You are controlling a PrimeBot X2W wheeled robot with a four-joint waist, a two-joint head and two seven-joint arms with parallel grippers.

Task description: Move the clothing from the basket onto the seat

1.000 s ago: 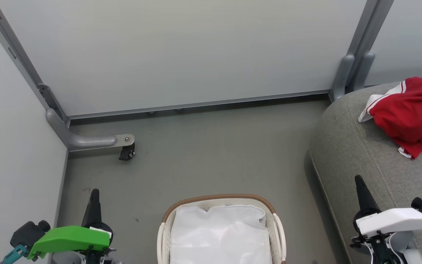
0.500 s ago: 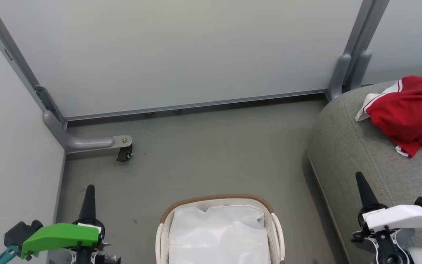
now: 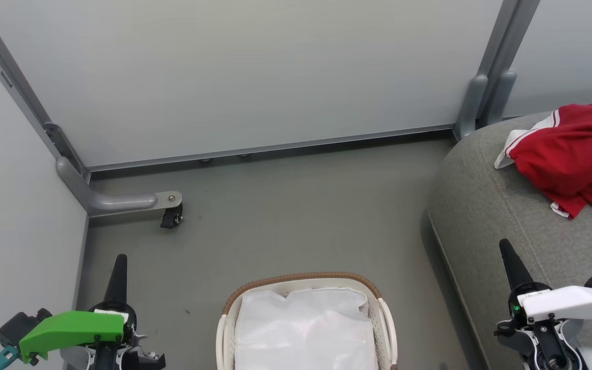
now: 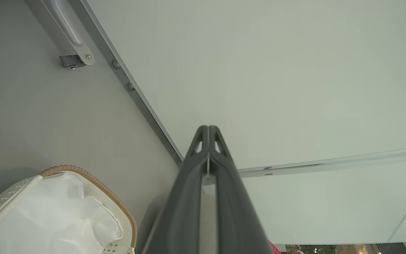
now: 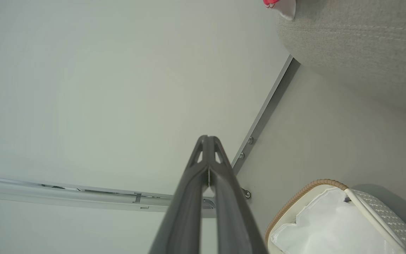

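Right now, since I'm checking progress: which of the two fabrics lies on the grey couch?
The bright red, white-striped clothing lies on the grey fabric couch; the plain white fabric liner sits inside the white perforated plastic basket.

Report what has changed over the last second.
The head camera has turned a little, so the whole view has slid slightly left. Beyond that, the left gripper has drifted a bit further left; the right gripper has hardly shifted. Nothing was taken or let go: both stay shut and empty. The clothing stays on the couch, and the basket with its liner has not moved.
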